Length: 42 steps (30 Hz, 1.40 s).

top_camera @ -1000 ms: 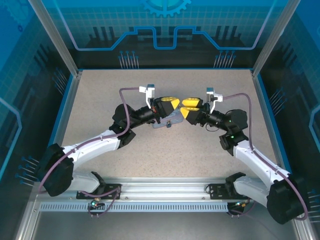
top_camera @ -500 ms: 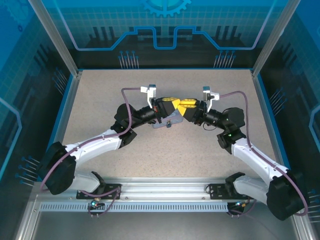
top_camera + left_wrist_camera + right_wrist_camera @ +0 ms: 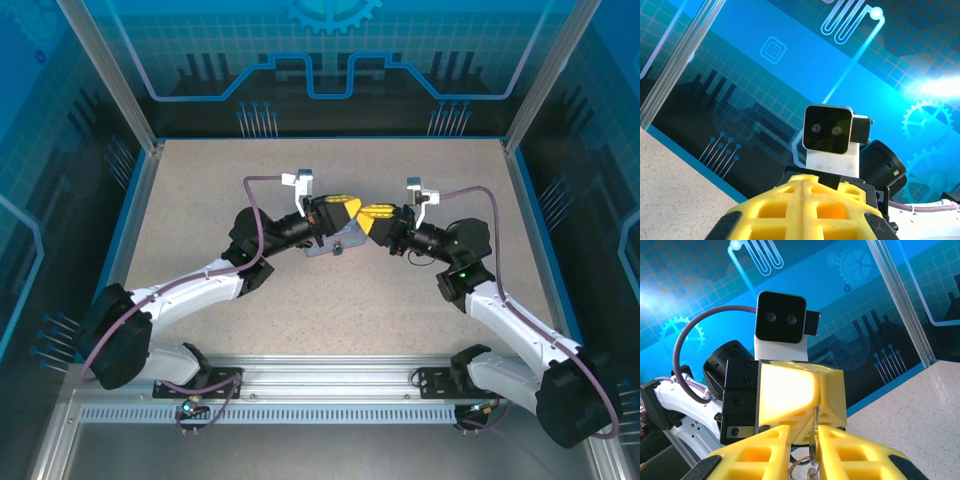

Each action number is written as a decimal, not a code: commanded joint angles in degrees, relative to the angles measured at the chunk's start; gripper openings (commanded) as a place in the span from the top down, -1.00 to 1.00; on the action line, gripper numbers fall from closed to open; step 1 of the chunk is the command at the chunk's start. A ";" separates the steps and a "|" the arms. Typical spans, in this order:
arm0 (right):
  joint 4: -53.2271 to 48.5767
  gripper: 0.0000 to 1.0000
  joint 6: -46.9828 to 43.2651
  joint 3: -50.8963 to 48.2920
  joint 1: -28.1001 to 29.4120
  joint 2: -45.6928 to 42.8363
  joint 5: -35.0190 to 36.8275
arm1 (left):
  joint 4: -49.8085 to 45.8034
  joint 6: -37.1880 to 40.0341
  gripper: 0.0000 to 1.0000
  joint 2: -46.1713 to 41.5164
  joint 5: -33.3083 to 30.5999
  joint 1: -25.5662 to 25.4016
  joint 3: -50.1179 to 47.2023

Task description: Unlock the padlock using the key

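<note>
Near the middle of the bench (image 3: pixel 200 200), slightly toward the far edge, the two pincers meet tip to tip. The right pincer (image 3: pixel 811 436) is partly open around the key (image 3: pixel 813 449). The thin metal blade stands upright in the narrow slit between its yellow fingers (image 3: pixel 760 450), and a wire ring (image 3: pixel 796 467) hangs from the key below them. The key sits right in front of the left pincer (image 3: pixel 800 395). That pincer's yellow fingers look pressed together, but I cannot tell its grip. From above, a pale blue tin (image 3: pixel 322 247) lies just under the left pincer (image 3: pixel 338 208). A small dark speck at the tin's near edge looks like the padlock (image 3: pixel 338 250), though it is too small to be sure.
</note>
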 commanded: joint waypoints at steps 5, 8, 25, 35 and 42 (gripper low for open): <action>-0.71 0.62 -1.23 -1.03 0.69 -1.17 0.39 | 0.64 1.88 1.00 -1.13 -2.09 -0.14 0.77; -1.30 0.65 -1.45 -1.17 0.66 -1.26 0.61 | 0.61 1.84 1.00 -1.13 -2.16 -0.14 0.77; -3.80 0.76 -2.27 -1.69 0.65 -1.97 1.85 | 1.08 1.72 1.00 -1.33 -3.05 -0.10 0.25; -3.67 0.73 -1.84 -1.58 0.63 -2.04 1.40 | 1.68 1.36 1.00 -0.97 -3.24 -0.12 -0.11; -4.15 0.70 -1.81 -1.81 0.66 -2.06 1.62 | 1.78 1.27 1.00 -0.96 -3.39 -0.05 -0.11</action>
